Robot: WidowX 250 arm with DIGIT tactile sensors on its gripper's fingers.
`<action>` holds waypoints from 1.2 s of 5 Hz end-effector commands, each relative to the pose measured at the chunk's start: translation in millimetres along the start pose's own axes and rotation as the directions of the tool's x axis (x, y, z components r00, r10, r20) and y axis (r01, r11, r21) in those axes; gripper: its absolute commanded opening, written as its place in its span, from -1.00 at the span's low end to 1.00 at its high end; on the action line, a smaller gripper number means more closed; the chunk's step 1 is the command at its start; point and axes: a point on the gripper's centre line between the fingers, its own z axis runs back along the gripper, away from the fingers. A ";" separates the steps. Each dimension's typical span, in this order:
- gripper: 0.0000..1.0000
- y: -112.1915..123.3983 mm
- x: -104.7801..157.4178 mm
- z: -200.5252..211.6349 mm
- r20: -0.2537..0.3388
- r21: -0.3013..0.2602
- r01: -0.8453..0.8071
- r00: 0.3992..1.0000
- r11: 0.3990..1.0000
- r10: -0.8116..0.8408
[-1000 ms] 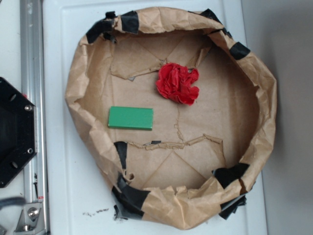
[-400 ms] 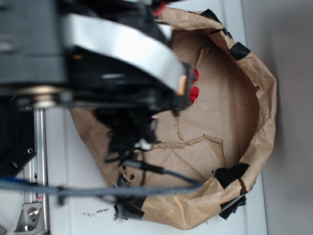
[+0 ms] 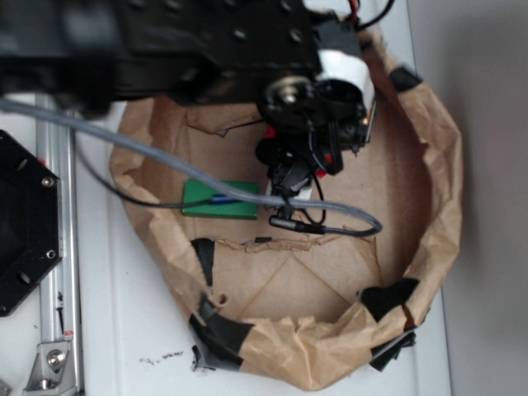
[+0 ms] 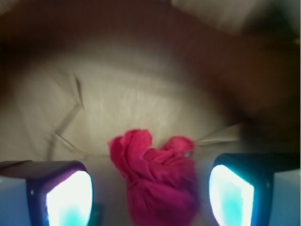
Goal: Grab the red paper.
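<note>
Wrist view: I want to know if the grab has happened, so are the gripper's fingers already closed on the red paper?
No: the gripper is open, its fingers apart on either side of the red paper.

Bright red paper (image 4: 157, 181), green block (image 3: 216, 200), brown kraft paper (image 3: 429, 214) (black-taped rim), black arm (image 3: 206, 49).

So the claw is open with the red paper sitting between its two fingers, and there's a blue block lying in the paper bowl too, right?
Nearly. The block is green, not blue, as the exterior view shows. The rest holds: in the wrist view the gripper is open with the red paper between its fingers, inside the brown paper bowl.
</note>
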 end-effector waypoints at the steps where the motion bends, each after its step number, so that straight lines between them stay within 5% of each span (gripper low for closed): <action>1: 1.00 3.6 1.9 -7.6 -0.035 -0.079 0.090 0.995 0.993 -0.093; 2: -1.00 1.1 6.9 -6.3 -0.051 -0.055 0.062 0.997 0.997 -0.065; 3: -1.00 -2.8 7.5 30.5 -0.028 -0.009 0.069 0.997 0.998 -0.070; 4: -1.00 -9.3 14.8 79.2 0.089 0.117 0.011 0.996 0.993 -0.021; 5: -1.00 -15.7 26.1 129.1 0.164 0.110 -0.070 0.985 0.992 0.051; 6: -1.00 -24.7 35.6 152.0 0.102 0.102 -0.261 0.963 0.960 0.251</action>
